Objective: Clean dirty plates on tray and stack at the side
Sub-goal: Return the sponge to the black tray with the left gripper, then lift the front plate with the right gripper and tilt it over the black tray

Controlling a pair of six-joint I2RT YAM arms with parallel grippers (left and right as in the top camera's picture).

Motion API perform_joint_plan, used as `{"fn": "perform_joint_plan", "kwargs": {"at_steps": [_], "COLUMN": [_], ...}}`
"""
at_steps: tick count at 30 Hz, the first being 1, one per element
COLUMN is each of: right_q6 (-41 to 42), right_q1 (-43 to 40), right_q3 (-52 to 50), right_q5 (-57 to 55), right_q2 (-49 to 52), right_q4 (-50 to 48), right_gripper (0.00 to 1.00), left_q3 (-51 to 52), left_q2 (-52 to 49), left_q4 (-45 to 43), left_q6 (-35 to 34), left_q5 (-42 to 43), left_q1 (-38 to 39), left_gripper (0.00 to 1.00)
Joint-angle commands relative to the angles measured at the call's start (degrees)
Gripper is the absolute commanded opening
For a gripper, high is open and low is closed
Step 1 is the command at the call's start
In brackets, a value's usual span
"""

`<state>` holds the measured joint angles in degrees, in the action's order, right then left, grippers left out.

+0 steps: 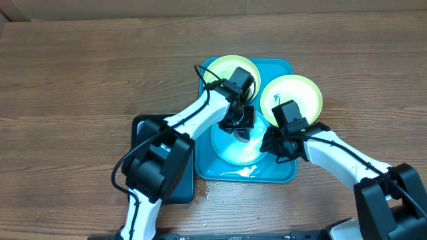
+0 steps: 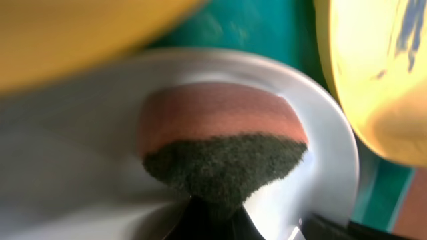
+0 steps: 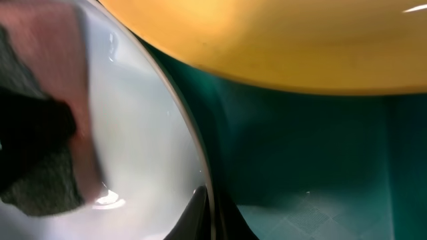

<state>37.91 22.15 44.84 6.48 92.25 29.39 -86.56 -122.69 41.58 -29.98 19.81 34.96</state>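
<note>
Three plates lie on or over the turquoise tray [image 1: 277,170]. A yellow-green plate [image 1: 223,67] sits at the tray's back left. A second one [image 1: 300,90] overhangs the tray's right edge. The third plate [image 1: 230,150] looks pale blue and lies at the tray's middle. My left gripper [image 1: 240,123] is shut on a sponge [image 2: 223,143], pink above and dark green below, pressed on that pale plate [image 2: 320,153]. My right gripper [image 1: 272,143] is shut on the rim of the same plate [image 3: 147,133]; the sponge [image 3: 40,180] shows at left in the right wrist view.
A dark rectangular basin [image 1: 143,127] sits left of the tray, mostly under my left arm. Wet patches lie on the tray floor [image 3: 320,200] near its front. The wooden table [image 1: 80,73] extends all around.
</note>
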Motion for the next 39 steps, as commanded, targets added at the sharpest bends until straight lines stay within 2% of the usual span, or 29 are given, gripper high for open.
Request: {"fn": "perform_joint_plan", "kwargs": {"at_steps": [1,4,11,20,24,27,30,33,39], "right_q6": [-0.4,-0.4,-0.4,-0.4,-0.9,-1.5,-1.5,-1.5,-1.5], "right_q1": [-0.3,-0.3,-0.3,-0.3,-0.3,-0.3,-0.3,-0.3,-0.3], "right_q3": [-1.3,-1.3,-1.3,-1.3,-1.3,-1.3,-1.3,-1.3,-1.3], "right_q5": [-4.5,-4.5,-4.5,-4.5,-4.5,-4.5,-4.5,-4.5,-4.5], "right_q2": [1.6,1.6,1.6,1.6,1.6,1.6,1.6,1.6,1.6], "right_q4": [0.7,0.7,0.7,1.0,1.1,1.1,1.1,0.9,0.9], "right_gripper": [0.04,0.04,0.04,0.04,0.04,0.04,0.04,0.04,0.04], "left_q3": [0.6,0.6,0.6,0.6,0.6,0.6,2.0,8.4,25.5], "left_q2": [-2.7,-1.7,3.9,21.6,30.1,32.8,32.4,31.9,30.0], "left_q4": [3.0,7.7,17.4,19.8,25.0,30.1,33.0,30.0,14.4], "left_q6": [0.7,1.7,1.7,1.7,2.9,3.5,4.3,4.3,4.3], "left_q5": [6.1,5.0,-13.2,-14.8,-23.0,-29.7,-29.2,-24.8,-16.9], "left_q1": [0.9,-1.1,-7.0,-8.5,-12.0,-15.9,-20.6,-24.0,-25.2], "left_gripper": [0.04,0.04,0.04,0.04,0.04,0.04,0.04,0.04,0.04]}}
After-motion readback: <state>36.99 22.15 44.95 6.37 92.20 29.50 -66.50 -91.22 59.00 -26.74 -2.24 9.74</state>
